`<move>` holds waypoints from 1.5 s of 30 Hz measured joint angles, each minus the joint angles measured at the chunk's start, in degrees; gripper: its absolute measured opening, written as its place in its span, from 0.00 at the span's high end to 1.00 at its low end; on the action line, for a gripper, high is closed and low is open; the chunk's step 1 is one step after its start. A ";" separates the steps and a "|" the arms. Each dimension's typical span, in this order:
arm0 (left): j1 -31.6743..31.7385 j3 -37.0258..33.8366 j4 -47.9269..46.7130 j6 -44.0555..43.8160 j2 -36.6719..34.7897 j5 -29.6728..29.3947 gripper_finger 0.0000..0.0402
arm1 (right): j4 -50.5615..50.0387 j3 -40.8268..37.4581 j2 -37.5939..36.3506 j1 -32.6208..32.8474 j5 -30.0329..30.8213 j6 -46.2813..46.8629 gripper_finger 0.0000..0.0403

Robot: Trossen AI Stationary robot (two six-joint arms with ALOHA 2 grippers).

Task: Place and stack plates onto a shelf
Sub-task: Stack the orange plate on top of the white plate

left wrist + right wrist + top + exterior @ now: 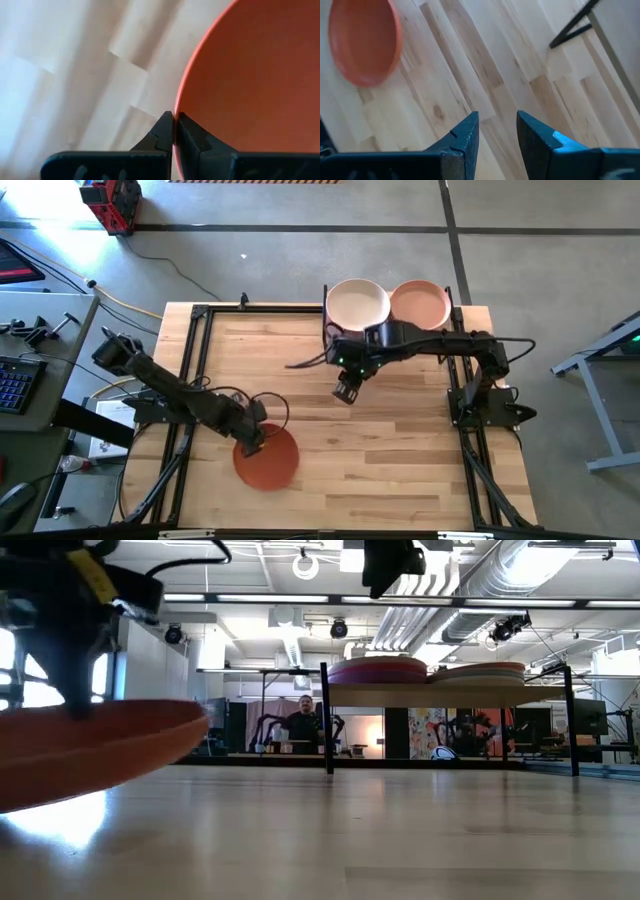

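Wooden table, matte orange-red plate, rim pinched by left gripper

From above, the right arm lies across the shelf, covering its board and the near edges of the cream plate and peach plate, and how many plates sit beneath each cannot be counted. In the low view the orange-red plate runs off the left edge, and the left gripper above it is a dark blur. The person far behind is too small to make out.
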 joint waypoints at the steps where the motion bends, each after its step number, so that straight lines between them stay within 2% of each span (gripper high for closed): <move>1: 0.50 0.87 -0.95 -0.73 0.01 -1.39 1.00 | 1.01 -0.65 0.00 0.58 0.78 0.05 0.73; 6: 4.35 4.30 -4.14 -3.13 0.02 -7.40 1.00 | 4.45 -3.83 -0.04 3.09 4.38 1.24 0.73; 19: 12.83 10.89 -2.93 0.89 0.02 -12.90 1.00 | 19.62 -13.62 -0.02 5.19 5.20 1.47 0.73; 29: 16.91 14.13 0.75 3.19 0.00 -14.01 1.00 | 21.67 -13.90 -0.07 5.15 5.43 1.47 0.73; 34: 17.17 14.13 5.23 4.48 0.00 -14.04 1.00 | 19.76 -13.87 -0.07 5.17 10.27 2.31 0.73; 45: 17.28 14.13 7.56 6.39 0.00 -14.01 1.00 | 18.94 -13.85 -0.07 5.15 10.08 2.96 0.73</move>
